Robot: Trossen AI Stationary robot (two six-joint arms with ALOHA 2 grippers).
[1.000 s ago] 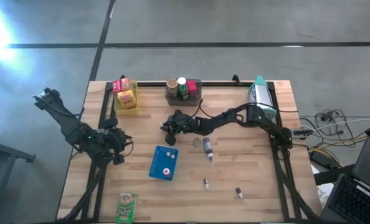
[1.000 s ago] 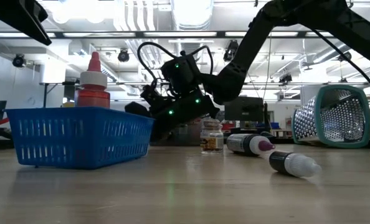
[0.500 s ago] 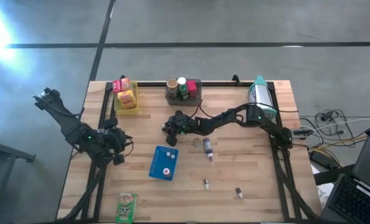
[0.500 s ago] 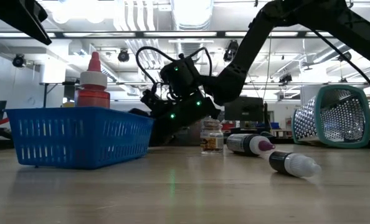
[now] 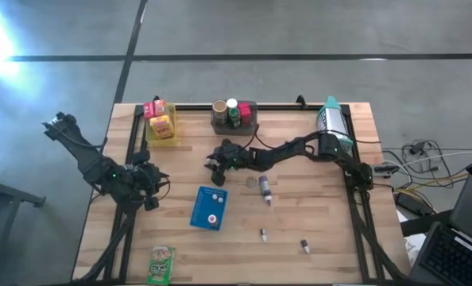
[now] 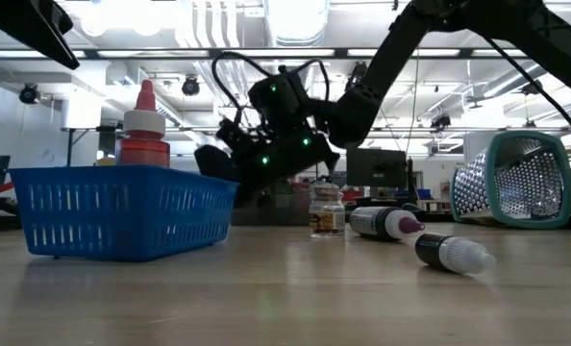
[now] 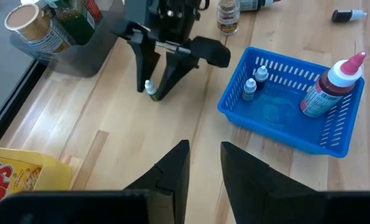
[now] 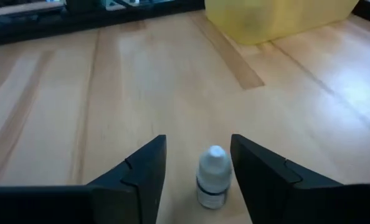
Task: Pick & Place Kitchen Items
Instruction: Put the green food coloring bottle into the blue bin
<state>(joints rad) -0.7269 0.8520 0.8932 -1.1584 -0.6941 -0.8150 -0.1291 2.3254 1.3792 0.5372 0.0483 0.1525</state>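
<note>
A tiny white-capped bottle (image 8: 212,177) stands upright on its base on the wooden table, between the two fingers of my right gripper (image 8: 197,139). The gripper is open and comes in low from the table's right side (image 5: 213,164). In the left wrist view the same bottle (image 7: 150,89) shows at the tips of those fingers; I see no plain touch. A blue tray (image 5: 198,213) lies just nearer. My left gripper (image 7: 205,144) hangs partly open above the table's left part (image 5: 148,181), holding nothing.
The blue tray (image 7: 278,134) holds two tiny bottles and a red bottle with a white cap. A yellow bin (image 5: 162,127) and a grey bin (image 5: 245,121) stand at the far edge. A jar (image 5: 250,182), loose bottles (image 5: 265,193) and a green packet (image 5: 161,264) lie nearer. A mesh container (image 5: 331,119) lies far right.
My right gripper has risen a little off the table near the blue tray, and its fingers have spread apart. My left arm has kept still.
</note>
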